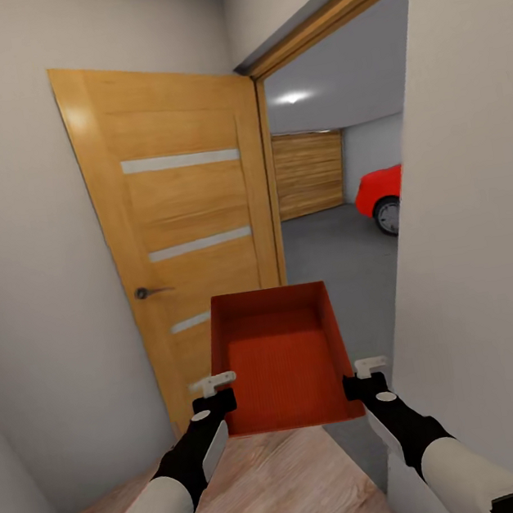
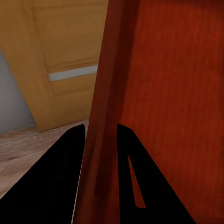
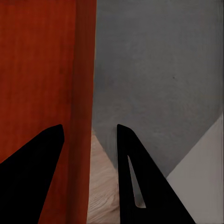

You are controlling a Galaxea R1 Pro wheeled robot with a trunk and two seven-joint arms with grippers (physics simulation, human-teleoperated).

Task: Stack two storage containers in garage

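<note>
Item: bin (image 1: pixel 280 360), held level ahead at 12 o'clock, long axis pointing forward. My left gripper (image 1: pixel 213 387) clamps its left wall, right gripper (image 1: pixel 366 370) its right. Garage (image 1: pixel 338 194) doorway: 1 o'clock.

We hold one storage container (image 1: pixel 280 360) out in front of us, between our two hands. The left gripper (image 1: pixel 213 385) is on its left wall and the right gripper (image 1: pixel 366 370) is on its right wall. Behind the container on the left stands an open door (image 1: pixel 184 218). To the right of the door is a doorway, and the garage floor (image 1: pixel 339 252) lies past it. A car (image 1: pixel 381 195) sits far back on the right. A wall (image 1: pixel 481 212) is close on our right. Wood planks (image 1: pixel 269 495) lie under the container.
</note>
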